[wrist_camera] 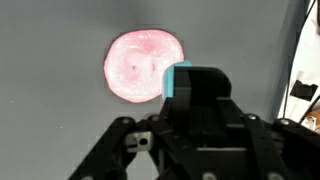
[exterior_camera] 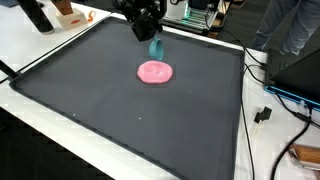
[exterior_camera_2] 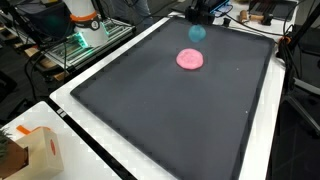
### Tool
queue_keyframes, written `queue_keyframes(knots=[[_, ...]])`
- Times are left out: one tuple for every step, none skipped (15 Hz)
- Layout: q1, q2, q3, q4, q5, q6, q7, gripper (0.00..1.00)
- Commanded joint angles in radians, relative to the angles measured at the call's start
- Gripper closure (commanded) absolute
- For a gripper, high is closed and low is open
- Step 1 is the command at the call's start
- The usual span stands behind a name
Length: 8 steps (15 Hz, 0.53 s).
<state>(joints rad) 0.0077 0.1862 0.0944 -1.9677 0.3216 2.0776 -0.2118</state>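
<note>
Dark mat (exterior_camera: pixel 100 110) under pincer's (exterior_camera: pixel 152 40) teal object (exterior_camera: pixel 156 49).

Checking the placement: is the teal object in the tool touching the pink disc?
Apart. In both exterior views a strip of dark mat shows between the teal object and the pink disc; the wrist view only overlaps them.

- dark grey mat (exterior_camera: pixel 120 110): matt, faintly cloth-like
- pink disc (exterior_camera: pixel 155 71): smooth, dull, rubbery look
- teal object (exterior_camera: pixel 156 49): smooth plastic
- gripper (exterior_camera: pixel 155 42): black matt plastic
</note>
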Motion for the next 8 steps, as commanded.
queue_keyframes(knots=[[0.036,-0.069,-0.012,-0.022,-0.107,-0.022,0.140,0.75],[0.044,-0.080,-0.010,-0.020,-0.134,-0.025,0.174,0.75],[0.051,-0.089,-0.009,-0.018,-0.159,-0.030,0.204,0.75],[0.059,-0.101,-0.008,-0.016,-0.188,-0.034,0.242,0.75],[0.066,-0.109,-0.006,-0.014,-0.210,-0.039,0.271,0.75],[0.073,-0.119,-0.004,-0.013,-0.233,-0.043,0.303,0.75],[0.078,-0.126,-0.002,-0.011,-0.248,-0.049,0.325,0.75],[0.084,-0.136,0.000,-0.011,-0.262,-0.054,0.348,0.75]])
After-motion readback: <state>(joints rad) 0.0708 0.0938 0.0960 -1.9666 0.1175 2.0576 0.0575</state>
